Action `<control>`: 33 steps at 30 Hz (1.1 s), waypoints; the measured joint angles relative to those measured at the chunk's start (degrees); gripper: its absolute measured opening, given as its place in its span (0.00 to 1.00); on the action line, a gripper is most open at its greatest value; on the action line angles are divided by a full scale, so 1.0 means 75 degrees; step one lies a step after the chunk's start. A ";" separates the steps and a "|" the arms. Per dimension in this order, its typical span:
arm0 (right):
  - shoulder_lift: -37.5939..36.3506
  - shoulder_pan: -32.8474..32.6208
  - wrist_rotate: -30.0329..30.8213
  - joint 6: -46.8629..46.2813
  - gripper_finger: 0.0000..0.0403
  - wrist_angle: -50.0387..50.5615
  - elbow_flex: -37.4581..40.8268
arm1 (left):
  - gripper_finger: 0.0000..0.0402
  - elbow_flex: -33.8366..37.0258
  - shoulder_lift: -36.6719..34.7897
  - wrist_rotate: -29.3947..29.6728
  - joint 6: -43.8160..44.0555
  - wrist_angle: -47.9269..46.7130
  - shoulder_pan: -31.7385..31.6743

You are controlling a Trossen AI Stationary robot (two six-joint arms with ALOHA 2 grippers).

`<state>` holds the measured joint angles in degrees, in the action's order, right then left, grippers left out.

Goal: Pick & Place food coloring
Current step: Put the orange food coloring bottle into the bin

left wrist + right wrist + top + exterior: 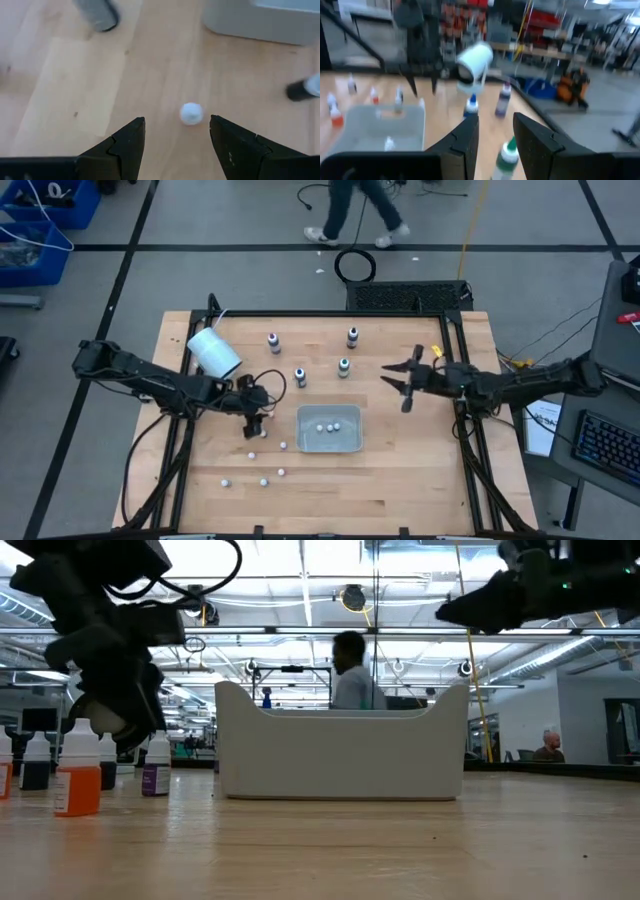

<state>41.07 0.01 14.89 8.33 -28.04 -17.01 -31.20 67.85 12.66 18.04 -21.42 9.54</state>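
Note:
Four food coloring bottles [300, 376] [343, 367] [273, 341] [352, 336] stand upright on the wooden table, in its far middle. My right gripper [400, 380] [495, 122] hangs level and open to their right, above the table, with nothing between its fingers. One green-capped bottle [507, 155] shows ahead of it, lower down. My left gripper [255, 423] [177, 122] slants down over the table left of the tray, open. A small round white thing [191, 113] lies on the wood just ahead of its fingertips, untouched.
A grey tray [345, 445] [340, 755] with three small white-topped things sits in the near middle. A large white cup [213, 352] shows at the far left by my left arm. More small white-capped bottles, one of them orange [78, 780], stand near left. A person walks beyond the far edge.

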 joint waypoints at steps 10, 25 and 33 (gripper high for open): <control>-0.0413 -0.0002 -0.0008 0.0174 0.28 -0.1034 0.0792 | 0.56 0.0003 0.0224 -0.0285 0.0493 0.0383 -0.0125; -0.0392 -0.0002 -0.0016 0.0182 0.28 -0.1034 0.0792 | 0.56 0.0003 0.1072 -0.0285 0.0642 0.0756 -0.0260; -0.0389 -0.0002 -0.0019 0.0165 0.28 -0.1031 0.0792 | 0.56 0.0003 0.1072 -0.0291 0.0494 0.0815 -0.0300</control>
<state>38.15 -0.01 14.74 9.56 -35.77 -11.07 -31.18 75.90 10.48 21.74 -15.31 7.29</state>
